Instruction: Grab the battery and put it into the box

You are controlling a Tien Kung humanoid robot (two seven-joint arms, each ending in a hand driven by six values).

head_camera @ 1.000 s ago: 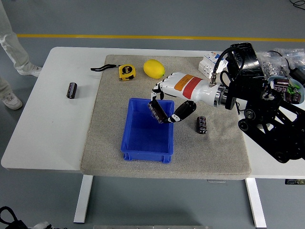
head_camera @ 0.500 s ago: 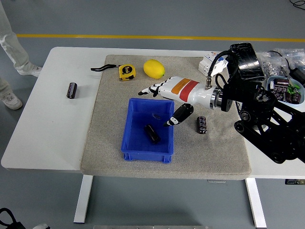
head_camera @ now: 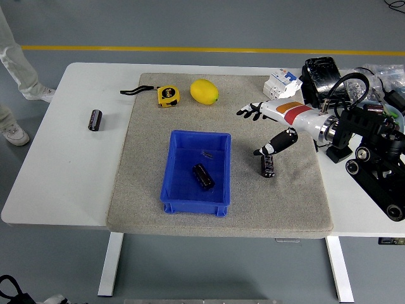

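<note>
- the right hand [head_camera: 269, 126] has pulled back to the right since half a second ago: it was over the far right corner of the blue box [head_camera: 180, 190] and is now clear of it, above the grey mat [head_camera: 139, 171], near the white part [head_camera: 281, 82] at the mat's far right.
- its fingers are spread wide and hold nothing; the thumb hangs down just above a second battery [head_camera: 268, 166] that lies on the mat to the right of the box. whether the thumb touches it is hard to tell from this angle.
- the battery [head_camera: 202, 177] lies on the floor of the box, tilted, near the middle, where it already lay half a second ago; one second ago the hand gripped it above the box.
- a small pale mark shows on the box floor behind the battery, too small to make out.
- a third battery [head_camera: 95, 120] rests on the bare white worktop [head_camera: 57, 190] left of the mat, unmoved.
- the yellow tape measure [head_camera: 168, 95] and the lemon [head_camera: 204, 91] sit at the mat's far edge, as before.
- a person's leg [head_camera: 16, 60] and shoe stand at the upper left.
</note>
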